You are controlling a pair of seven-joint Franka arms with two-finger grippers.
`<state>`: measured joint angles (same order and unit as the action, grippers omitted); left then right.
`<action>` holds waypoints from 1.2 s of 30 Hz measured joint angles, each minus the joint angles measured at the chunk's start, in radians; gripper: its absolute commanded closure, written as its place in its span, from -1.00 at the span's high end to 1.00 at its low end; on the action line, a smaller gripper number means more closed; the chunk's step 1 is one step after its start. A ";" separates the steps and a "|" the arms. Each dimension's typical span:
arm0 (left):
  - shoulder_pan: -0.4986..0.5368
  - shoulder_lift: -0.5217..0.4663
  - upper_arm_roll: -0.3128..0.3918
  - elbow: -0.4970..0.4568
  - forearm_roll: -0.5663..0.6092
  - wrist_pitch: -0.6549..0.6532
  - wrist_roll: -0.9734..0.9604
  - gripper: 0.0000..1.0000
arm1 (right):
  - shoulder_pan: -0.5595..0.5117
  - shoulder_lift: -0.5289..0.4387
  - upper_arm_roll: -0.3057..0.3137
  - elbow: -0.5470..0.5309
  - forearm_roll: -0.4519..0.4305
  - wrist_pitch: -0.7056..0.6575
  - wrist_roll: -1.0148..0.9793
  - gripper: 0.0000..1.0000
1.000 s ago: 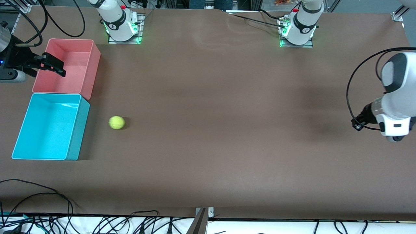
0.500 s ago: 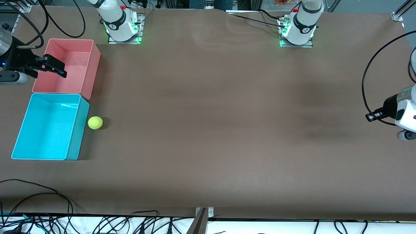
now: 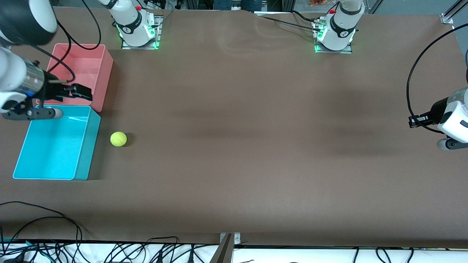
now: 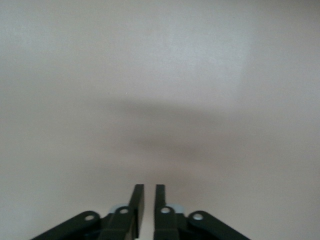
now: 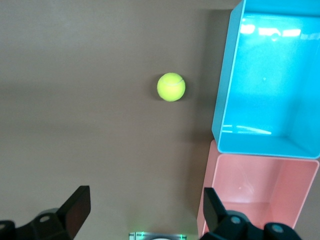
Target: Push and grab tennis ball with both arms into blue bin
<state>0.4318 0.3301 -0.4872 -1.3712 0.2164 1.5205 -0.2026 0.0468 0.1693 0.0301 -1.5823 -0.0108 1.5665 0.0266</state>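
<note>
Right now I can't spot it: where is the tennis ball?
The tennis ball lies on the table beside the blue bin, apart from its wall, toward the right arm's end.

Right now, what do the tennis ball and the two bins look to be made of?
The tennis ball looks like fuzzy yellow-green felt, matte, with a pale curved seam. The blue bin and the pink bin look like thin moulded plastic, smooth and slightly glossy: light glints off their inside floors.

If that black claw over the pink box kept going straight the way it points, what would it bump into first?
Probably the pink bin or the table right beside it: the right gripper, jaws open, hangs above them pointing almost straight down. The tennis ball lies off that line, though height is unclear.
</note>
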 measured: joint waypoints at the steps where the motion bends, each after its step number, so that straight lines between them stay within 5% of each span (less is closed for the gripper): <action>1: -0.001 0.000 0.000 0.005 0.000 -0.003 0.001 1.00 | 0.000 0.003 0.000 -0.004 -0.001 0.007 0.000 1.00; 19: -0.027 -0.002 -0.007 0.103 -0.042 -0.010 0.015 1.00 | 0.011 0.028 0.000 -0.358 -0.015 0.478 0.000 1.00; 36: -0.022 -0.045 -0.029 0.104 -0.043 -0.019 0.016 1.00 | 0.012 0.125 -0.006 -0.558 -0.083 0.880 0.000 1.00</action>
<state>0.4093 0.2849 -0.5157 -1.2670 0.1738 1.5016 -0.1868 0.0584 0.2944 0.0245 -2.1407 -0.0943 2.4460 0.0266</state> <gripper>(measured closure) 0.000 0.000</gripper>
